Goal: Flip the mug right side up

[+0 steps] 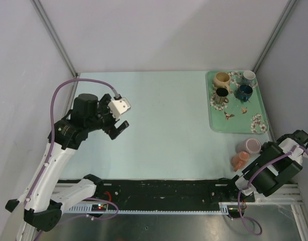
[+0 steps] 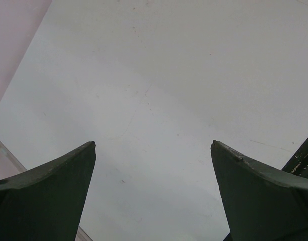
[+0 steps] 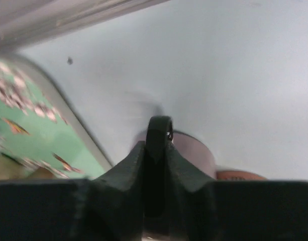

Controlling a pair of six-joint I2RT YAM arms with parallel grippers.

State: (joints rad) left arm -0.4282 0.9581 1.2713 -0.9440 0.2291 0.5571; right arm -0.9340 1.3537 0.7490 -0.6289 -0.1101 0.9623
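A lilac-pink mug point(image 1: 252, 146) stands upside down on the table at the right, just below the tray. In the right wrist view its body point(image 3: 196, 150) sits right behind my fingers. My right gripper point(image 1: 267, 149) is against the mug's right side. In its wrist view the right gripper point(image 3: 155, 145) is closed on a dark, rounded loop point(image 3: 159, 128) that looks like the mug's handle. My left gripper point(image 1: 117, 129) hangs open and empty over the left of the table; its wrist view point(image 2: 154, 145) shows only bare table between the fingers.
An orange mug point(image 1: 240, 160) lies next to the pink one, toward the near edge; it also shows in the right wrist view point(image 3: 239, 175). A green flowered tray point(image 1: 234, 123) at the back right holds several mugs. Its edge point(image 3: 38, 135) is close behind the gripper.
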